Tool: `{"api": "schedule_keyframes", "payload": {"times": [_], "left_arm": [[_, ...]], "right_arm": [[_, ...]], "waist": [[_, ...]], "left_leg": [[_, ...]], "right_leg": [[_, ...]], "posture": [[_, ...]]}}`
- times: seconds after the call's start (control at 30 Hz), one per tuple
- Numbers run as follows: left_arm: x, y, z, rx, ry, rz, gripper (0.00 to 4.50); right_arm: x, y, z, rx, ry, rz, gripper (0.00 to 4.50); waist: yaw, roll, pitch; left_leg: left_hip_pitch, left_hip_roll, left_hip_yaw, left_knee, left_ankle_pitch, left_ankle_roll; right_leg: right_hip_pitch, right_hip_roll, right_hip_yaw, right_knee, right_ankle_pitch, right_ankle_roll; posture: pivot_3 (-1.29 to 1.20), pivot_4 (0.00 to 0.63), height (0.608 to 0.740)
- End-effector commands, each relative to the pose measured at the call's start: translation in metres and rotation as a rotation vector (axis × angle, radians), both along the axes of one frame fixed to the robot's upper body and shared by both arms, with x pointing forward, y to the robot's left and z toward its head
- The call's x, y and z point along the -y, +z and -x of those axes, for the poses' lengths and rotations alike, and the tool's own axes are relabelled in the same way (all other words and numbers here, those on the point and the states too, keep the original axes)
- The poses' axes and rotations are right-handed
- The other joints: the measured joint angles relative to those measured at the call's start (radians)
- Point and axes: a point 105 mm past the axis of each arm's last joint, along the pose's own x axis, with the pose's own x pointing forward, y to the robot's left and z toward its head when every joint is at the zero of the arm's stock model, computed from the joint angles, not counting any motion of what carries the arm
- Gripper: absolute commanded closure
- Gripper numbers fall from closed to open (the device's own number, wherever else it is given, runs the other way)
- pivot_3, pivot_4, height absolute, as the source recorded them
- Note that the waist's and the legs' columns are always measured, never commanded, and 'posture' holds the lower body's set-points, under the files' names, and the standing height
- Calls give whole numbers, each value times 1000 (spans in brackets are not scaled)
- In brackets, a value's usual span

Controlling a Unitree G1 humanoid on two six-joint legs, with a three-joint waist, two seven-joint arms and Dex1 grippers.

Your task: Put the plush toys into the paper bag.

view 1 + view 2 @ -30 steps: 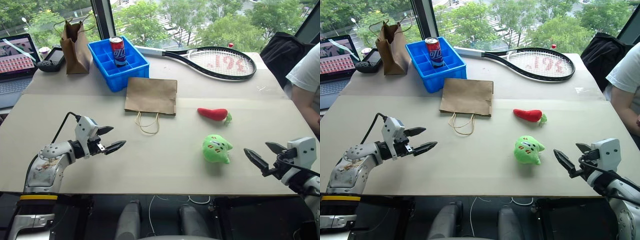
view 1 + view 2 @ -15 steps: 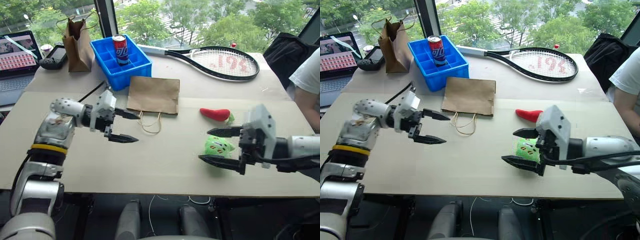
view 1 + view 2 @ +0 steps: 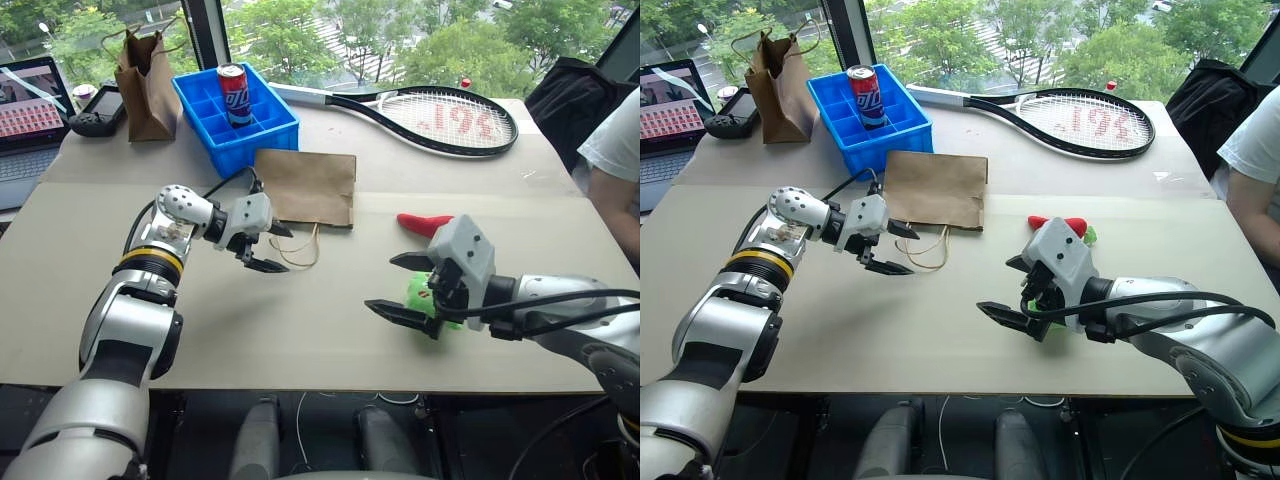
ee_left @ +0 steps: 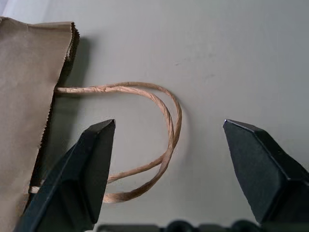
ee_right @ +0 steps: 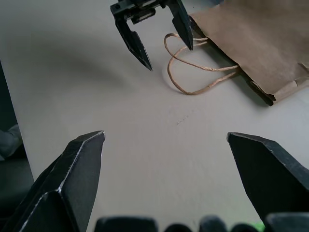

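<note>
While we face a window, the beige surface (image 3: pixel 300 330) carries a racket (image 3: pixel 430 115) and blue tray (image 3: pixel 238 125); both hands (image 3: pixel 268 248) (image 3: pixel 405 285) gape, empty.

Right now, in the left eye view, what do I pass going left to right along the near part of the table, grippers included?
left gripper → twine handles of the paper bag → right gripper → green plush toy. The red chili plush lies farther back, overlapping the green one sideways, so I leave it unordered.
</note>
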Motion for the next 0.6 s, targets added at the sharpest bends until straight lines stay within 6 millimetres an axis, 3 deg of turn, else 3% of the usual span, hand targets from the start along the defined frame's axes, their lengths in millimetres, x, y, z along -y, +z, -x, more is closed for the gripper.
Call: {"api": "schedule_keyframes", "payload": {"times": [0.03,0.2,0.27,0.57,0.6], "left_arm": [[5,15,-11,68,38,20,2274],[10,27,-9,22,20,100,4062],[12,36,-6,-18,-1,151,4479],[21,74,9,-214,-26,340,4479],[23,76,12,-241,-24,351,4500]], "right_arm": [[-1,9,-2,61,-18,3,0],[1,7,-5,62,-35,1,0],[-1,4,-5,55,-34,-6,0],[-14,-18,-5,10,-31,-39,0],[-16,-21,-6,7,-36,-43,250]], "waist": [[0,0,0],[1,0,0],[0,0,0],[-3,0,0],[-4,0,0]], "left_leg": [[0,0,0,0,0,0],[0,0,0,1,1,1],[0,0,0,0,1,1],[0,0,-1,1,1,1],[0,0,-1,1,1,1]], "right_leg": [[0,0,0,0,0,0],[0,0,0,0,1,-1],[0,0,0,0,1,-1],[0,1,0,2,1,-1],[1,1,0,2,0,-1]], "posture": [[0,150,731],[0,150,731],[0,150,731],[0,150,731],[0,150,731]]}}
